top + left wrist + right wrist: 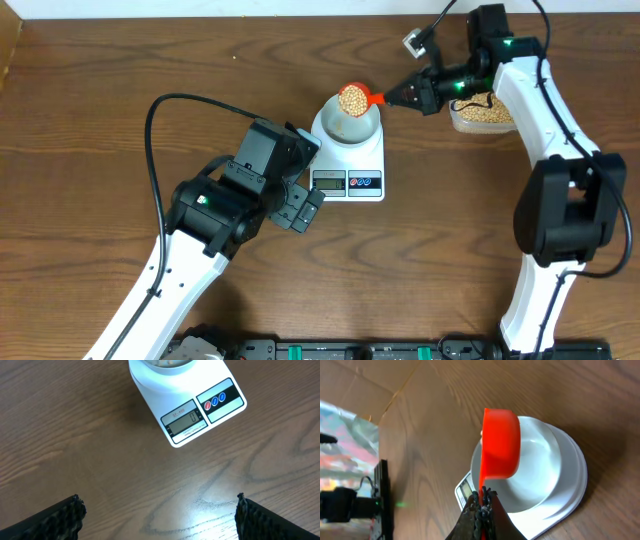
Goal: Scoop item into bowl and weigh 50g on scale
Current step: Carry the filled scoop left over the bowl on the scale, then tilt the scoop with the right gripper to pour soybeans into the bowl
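The white scale [355, 172] stands mid-table with the pale bowl [362, 128] on it; its display [182, 420] reads 0. My right gripper [408, 95] is shut on the handle of an orange scoop [352, 98] full of tan beans, held over the bowl's far side. In the right wrist view the scoop [501, 444] hangs over the bowl [547, 477], which looks empty, and the jaws [483, 502] pinch its handle. My left gripper [159, 512] is open and empty over bare table, just front-left of the scale [210, 407].
A clear plastic tub [480, 113] of beans stands at the back right, under my right arm. A cardboard sheet lies along the table's left edge. My left arm [215, 215] fills the front-left of the table.
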Controlling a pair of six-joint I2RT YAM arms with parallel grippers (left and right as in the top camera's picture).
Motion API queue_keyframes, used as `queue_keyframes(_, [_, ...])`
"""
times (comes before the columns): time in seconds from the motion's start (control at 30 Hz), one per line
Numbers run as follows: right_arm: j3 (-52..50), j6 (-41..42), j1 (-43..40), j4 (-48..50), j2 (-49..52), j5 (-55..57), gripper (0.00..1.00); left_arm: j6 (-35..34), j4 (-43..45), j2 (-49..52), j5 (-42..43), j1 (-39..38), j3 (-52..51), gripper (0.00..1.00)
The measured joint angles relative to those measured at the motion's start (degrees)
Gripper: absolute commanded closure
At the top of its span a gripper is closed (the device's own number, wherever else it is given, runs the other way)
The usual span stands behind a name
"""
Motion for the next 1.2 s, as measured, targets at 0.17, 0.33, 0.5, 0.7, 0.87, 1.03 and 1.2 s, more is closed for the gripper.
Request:
queue_keyframes(0.17, [0.0,-5.4,0.0,-3.0,-0.3,0.6,0.99,0.0,0.0,0.0,0.0,0.0,0.0,0.02])
queue_keyframes(0.33, [0.0,-9.6,0.0,-3.8,-0.3,1.3,0.99,0.0,0.0,0.0,0.0,0.0,0.0,0.02])
queue_keyframes(0.5, [0.0,-11.3,0.0,-3.7,-0.3,2.6,0.99,0.0,0.0,0.0,0.0,0.0,0.0,0.02])
queue_keyframes(0.7, [0.0,-12.3,0.0,-2.6,-0.3,3.3,0.99,0.0,0.0,0.0,0.0,0.0,0.0,0.02])
queue_keyframes(0.87, [0.0,-12.5,0.0,-2.0,-0.3,4.7,0.99,0.0,0.0,0.0,0.0,0.0,0.0,0.02])
queue_keyframes(1.03, [0.0,-12.6,0.7,-1.2,-0.3,8.6,0.99,0.0,0.0,0.0,0.0,0.0,0.0,0.02])
queue_keyframes(1.2, [0.0,-12.8,2.1,-0.1,-0.3,10.9,0.99,0.0,0.0,0.0,0.0,0.0,0.0,0.02])
